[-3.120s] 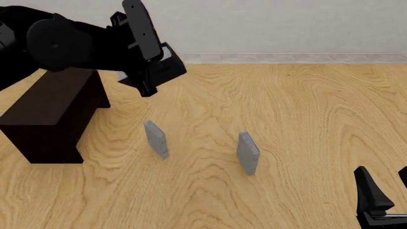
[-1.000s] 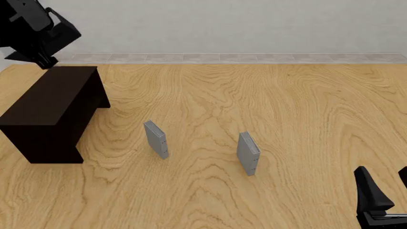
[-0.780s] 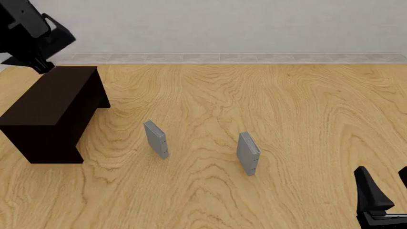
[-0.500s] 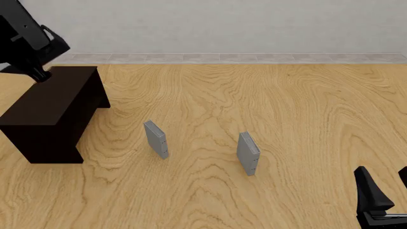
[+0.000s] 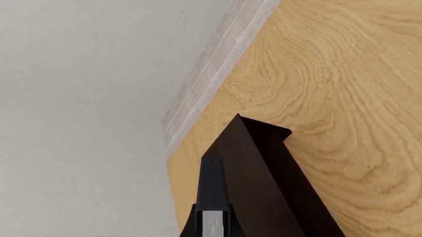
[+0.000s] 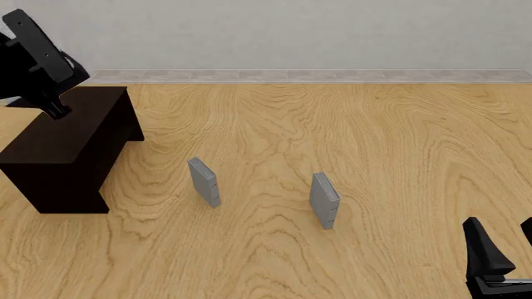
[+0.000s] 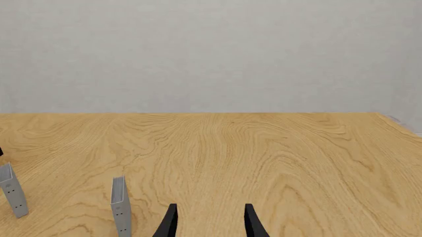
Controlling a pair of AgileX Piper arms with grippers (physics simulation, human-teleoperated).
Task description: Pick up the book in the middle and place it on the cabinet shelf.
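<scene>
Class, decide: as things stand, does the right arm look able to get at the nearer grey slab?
Probably yes: the right gripper is open and only bare table lies between it and that upright slab.

A light wood-grain worktop (image 6: pixel 374 156) fills the scene. At twelve o'clock a plain pale grey wall (image 6: pixel 291 31) rises behind it, with a pale tiled strip (image 6: pixel 332 75) along its base.
</scene>
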